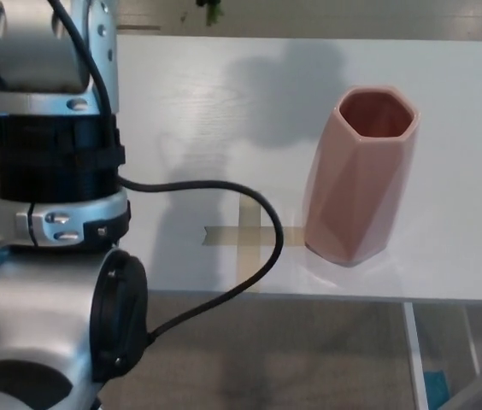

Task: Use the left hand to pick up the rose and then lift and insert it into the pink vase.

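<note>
**Head view: rose lifted out of sight, vase not yet filled**

The head view shows mostly the left arm [53, 196], a silver and black forearm with a black cable looping from it, raised high along the left side of the picture. The left hand itself is above the top edge and does not show, so I cannot tell how its fingers stand or what they hold. At the top edge only a small dark green scrap [209, 10] is visible; it is probably the lower end of the rose stem, but the view is too poor there to be sure. The flower head is not in the picture. The right hand does not show either.

The faceted pink ceramic vase [361, 175] stands upright on the right part of the table, and its mouth is open and empty. So, as I judge it, the picking and lifting seem done, and what is left is to bring the stem over the vase mouth and lower it in.

The white table top [446, 85] has a light wood grain and is bare except for a cross of beige tape [245, 235] just beside the vase base. A large soft shadow falls on the table left of the vase. Below the table edge, a grey floor and a white table leg show.
</note>
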You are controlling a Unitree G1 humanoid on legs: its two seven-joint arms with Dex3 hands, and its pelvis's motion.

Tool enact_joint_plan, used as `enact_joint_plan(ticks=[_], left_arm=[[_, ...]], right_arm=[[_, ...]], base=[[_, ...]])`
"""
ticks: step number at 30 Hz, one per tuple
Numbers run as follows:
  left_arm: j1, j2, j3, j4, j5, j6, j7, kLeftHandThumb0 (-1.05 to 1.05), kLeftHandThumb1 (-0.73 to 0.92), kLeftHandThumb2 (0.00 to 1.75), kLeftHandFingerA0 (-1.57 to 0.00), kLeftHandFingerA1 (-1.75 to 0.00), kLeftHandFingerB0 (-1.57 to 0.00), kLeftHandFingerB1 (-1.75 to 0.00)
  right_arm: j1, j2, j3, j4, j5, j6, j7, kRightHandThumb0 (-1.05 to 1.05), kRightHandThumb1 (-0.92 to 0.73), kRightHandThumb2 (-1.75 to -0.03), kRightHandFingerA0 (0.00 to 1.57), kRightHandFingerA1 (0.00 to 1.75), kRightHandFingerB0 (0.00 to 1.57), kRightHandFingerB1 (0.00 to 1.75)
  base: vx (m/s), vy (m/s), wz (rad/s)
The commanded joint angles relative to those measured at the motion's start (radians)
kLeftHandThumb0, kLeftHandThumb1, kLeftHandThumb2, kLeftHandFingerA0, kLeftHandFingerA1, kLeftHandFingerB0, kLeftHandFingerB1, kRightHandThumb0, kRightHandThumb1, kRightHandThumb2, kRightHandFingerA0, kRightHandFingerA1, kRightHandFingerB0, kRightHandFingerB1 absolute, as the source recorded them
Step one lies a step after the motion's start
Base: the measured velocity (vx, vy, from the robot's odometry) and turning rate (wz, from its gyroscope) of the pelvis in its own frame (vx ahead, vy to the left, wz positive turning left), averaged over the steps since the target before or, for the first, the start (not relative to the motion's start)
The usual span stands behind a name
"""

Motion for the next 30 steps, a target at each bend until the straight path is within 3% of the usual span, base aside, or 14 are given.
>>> enact_joint_plan(ticks=[1,11,22,30], left_arm=[[-0.059,-0.017,0.015,-0.049,-0.12,0.185,0.0,-0.17,0.81,0.68,-1.08,-1.39,-0.81,-0.92],[-0.08,-0.036,-0.016,-0.095,-0.172,0.252,0.011,-0.17,0.81,0.68,-1.08,-1.39,-0.82,-0.94],[-0.035,-0.17,0.01,-0.256,-0.265,0.407,0.096,-0.18,0.82,0.64,-1.09,-1.36,-0.85,-0.86],[-0.015,-0.169,-0.027,-0.3,-0.284,0.423,0.086,-0.19,0.83,0.64,-1.08,-1.34,-0.85,-0.85]], right_arm=[[0.013,-0.01,-0.01,0.0,0.018,0.007,0.007,-0.19,-0.55,-0.56,0.72,0.52,0.59,0.47],[0.012,-0.011,-0.008,-0.003,0.014,0.002,0.023,-0.19,-0.56,-0.56,0.72,0.52,0.59,0.47],[0.061,-0.016,-0.005,0.003,0.008,0.0,0.029,-0.18,-0.55,-0.56,0.71,0.51,0.59,0.47],[0.064,-0.009,-0.001,0.0,0.005,0.002,0.017,-0.19,-0.56,-0.56,0.72,0.52,0.6,0.47]], base=[[0.0,0.0,0.0],[0.0,0.0,0.0],[0.0,0.0,0.0],[0.0,0.0,0.0]])
